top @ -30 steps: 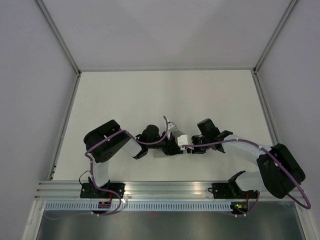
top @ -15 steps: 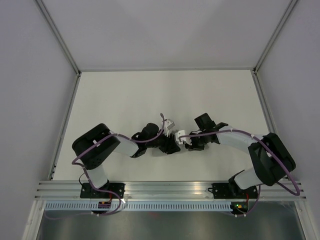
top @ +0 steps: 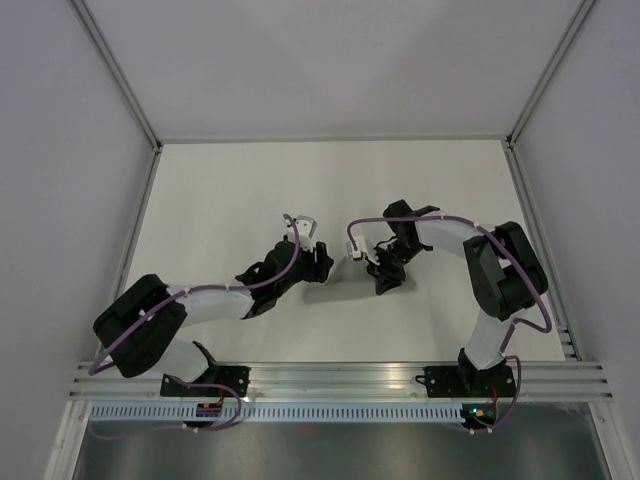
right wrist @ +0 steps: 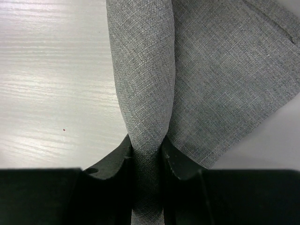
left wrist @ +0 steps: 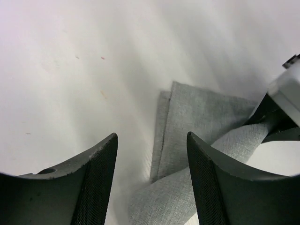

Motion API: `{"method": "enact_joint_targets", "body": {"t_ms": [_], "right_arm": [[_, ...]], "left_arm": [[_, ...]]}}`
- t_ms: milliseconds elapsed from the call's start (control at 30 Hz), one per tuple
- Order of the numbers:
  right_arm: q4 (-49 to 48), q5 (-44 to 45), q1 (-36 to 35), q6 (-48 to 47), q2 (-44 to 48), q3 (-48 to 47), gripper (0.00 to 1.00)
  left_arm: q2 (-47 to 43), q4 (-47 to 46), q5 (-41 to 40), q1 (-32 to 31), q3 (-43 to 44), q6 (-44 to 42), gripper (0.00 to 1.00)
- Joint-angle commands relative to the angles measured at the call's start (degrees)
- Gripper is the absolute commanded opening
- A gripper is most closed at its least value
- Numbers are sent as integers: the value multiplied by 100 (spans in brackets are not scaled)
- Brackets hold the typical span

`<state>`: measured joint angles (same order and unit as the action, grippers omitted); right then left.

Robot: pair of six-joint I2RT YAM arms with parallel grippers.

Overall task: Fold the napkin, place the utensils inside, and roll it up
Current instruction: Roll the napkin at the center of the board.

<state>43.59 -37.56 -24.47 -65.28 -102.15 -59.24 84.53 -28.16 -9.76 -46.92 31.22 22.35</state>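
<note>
The right gripper (right wrist: 146,152) pinches a bunched, rolled band of the mid-grey napkin (right wrist: 220,79), its two black fingers (right wrist: 115,161) pressed against the cloth from either side. From the jaws the band runs straight away from the wrist. Beside it, a flat folded panel of the same cloth spreads to the right and ends in a corner on the pale table (top: 250,200).

The left gripper (left wrist: 151,140) stands with its ribbed fingers (left wrist: 96,180) spread wide and grips nothing. The end of the cloth band lies low in the gap between them. Beyond its fingertips the folded panel rests flat, with a second layer showing as a narrow strip along its left edge. At the right edge of the left wrist view, the band rises toward the dark finger and white housing of the other arm.

Seen from above, the two arms reach in from the near edge and their grippers face each other at mid-table. The napkin lies on the surface between and just in front of them, a faint grey patch. Purple cables trail along both arms.
</note>
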Motion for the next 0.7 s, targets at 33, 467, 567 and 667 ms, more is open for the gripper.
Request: {"method": "enact_joint_targets", "body": {"t_ms": [33,467,567,667], "right_arm": [[965,197,135,-354,-945,-306,11],[1608,179,241,50,-2089,-1441,10],[1565,214,258,111,-2230,-1467,11],[1538,249,258,164,-2274,-1493,11]], "left_arm": [[-613,241,-887,7,-2,-468,66],[17,-733,-1362,-1662,7,-3306,65],[422,-832,-1249,-1952,164,-3711,67],[757,-735,-994,-2128,375,-3992,70]]}}
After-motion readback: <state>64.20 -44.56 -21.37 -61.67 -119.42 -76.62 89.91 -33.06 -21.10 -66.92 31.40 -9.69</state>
